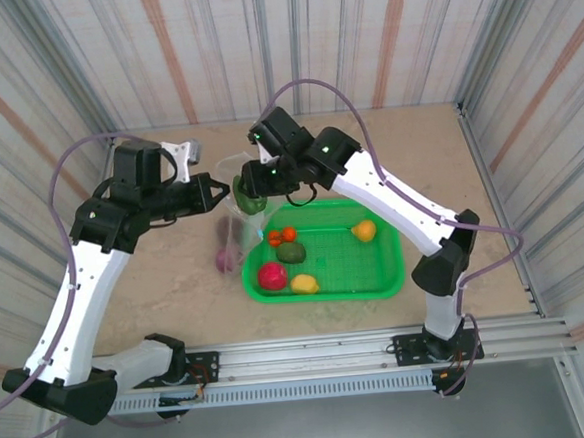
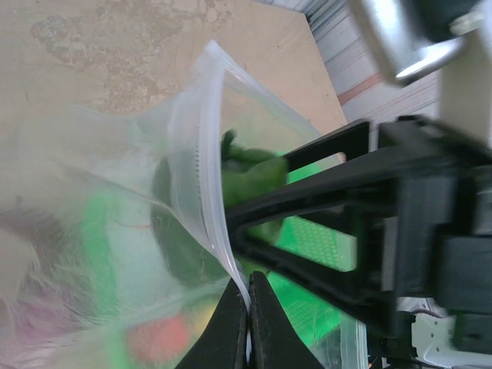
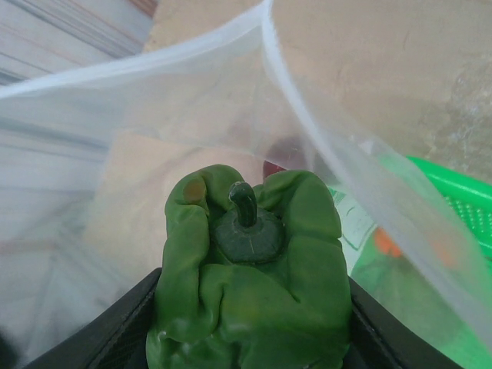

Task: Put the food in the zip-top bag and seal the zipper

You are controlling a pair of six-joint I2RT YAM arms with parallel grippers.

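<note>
My left gripper [image 2: 248, 311] is shut on the zipper [image 2: 201, 165], the pale rim of the clear zip-top bag [image 1: 234, 215], and holds its mouth up above the table. My right gripper [image 3: 250, 323] is shut on a green toy bell pepper [image 3: 247, 269], stem forward, at the bag's open mouth [image 1: 251, 198]. The bag's rim [image 3: 304, 123] arches over the pepper. A purple piece of food [image 1: 224, 257] lies low in the bag. More food sits in the basket: a red piece [image 1: 271, 276], a yellow one [image 1: 305, 283], a green one [image 1: 291, 251].
The green mesh basket [image 1: 386, 273] stands right of the bag and also holds small orange-red pieces [image 1: 281, 236] and an orange-yellow one [image 1: 365, 231]. Striped walls close in the table on three sides. Bare tabletop lies to the left and behind.
</note>
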